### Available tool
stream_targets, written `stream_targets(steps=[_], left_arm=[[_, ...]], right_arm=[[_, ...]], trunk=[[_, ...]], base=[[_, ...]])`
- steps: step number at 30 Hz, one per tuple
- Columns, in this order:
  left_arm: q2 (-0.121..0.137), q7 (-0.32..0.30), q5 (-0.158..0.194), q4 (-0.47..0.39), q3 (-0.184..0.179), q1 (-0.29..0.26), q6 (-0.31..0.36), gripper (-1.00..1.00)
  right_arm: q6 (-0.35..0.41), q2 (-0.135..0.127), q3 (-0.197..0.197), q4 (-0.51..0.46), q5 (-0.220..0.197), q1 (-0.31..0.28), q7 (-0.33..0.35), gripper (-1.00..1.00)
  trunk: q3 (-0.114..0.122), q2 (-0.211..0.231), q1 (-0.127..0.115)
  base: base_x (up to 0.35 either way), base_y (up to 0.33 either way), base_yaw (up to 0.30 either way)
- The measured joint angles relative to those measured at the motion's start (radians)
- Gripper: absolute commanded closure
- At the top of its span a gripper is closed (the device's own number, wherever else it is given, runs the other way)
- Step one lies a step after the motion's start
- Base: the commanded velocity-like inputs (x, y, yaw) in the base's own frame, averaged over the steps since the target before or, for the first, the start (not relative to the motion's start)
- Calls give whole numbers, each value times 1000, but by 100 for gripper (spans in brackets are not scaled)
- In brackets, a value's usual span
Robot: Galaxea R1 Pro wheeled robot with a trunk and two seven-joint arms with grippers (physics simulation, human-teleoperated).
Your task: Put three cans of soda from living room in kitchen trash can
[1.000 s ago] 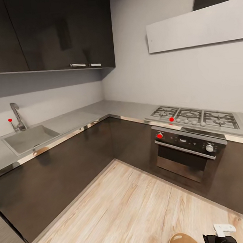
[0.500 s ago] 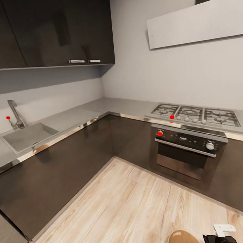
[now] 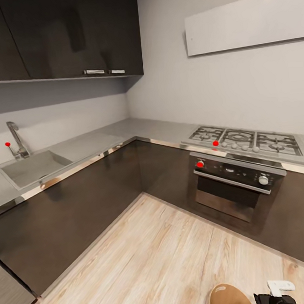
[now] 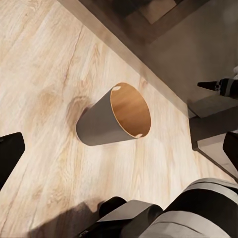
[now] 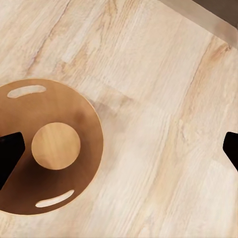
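The tash can (image 3: 227,300), a round brown bin, stands on the wood floor of the kitchen at the bottom edge of the head view. The right wrist view looks straight down into the bin (image 5: 84,109); its pale bottom is bare. My right gripper (image 5: 119,148) hangs above the bin, open, with its fingertips (image 5: 10,151) wide apart. In the left wrist view the bin (image 4: 99,124) is seen from the side and above, ahead of my open left gripper (image 4: 119,158). The cans of soda are out of view.
Dark cabinets under a grey countertop (image 3: 150,131) wrap the corner. A sink (image 3: 31,167) sits at the left, a gas hob (image 3: 245,141) and steel oven (image 3: 233,186) at the right. Part of my right arm (image 3: 275,298) shows beside the bin.
The whole head picture has slid slightly upward, so the camera moved. A little more of the bin shows at the bottom edge.
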Motion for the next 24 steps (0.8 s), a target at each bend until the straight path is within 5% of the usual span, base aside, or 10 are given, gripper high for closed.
stream_targets(steps=[16,24], left_arm=[[0,-1,0,-1,-1,0,-1,-100],[4,-2,0,-6,0,0,-1,-100]], right_arm=[[0,0,-1,0,0,0,0,-100],[0,0,0,-1,0,-2,0,-100]], trunk=[[-72,-105,57],[-85,-105,57]], base=[[0,0,0],[0,0,0]])
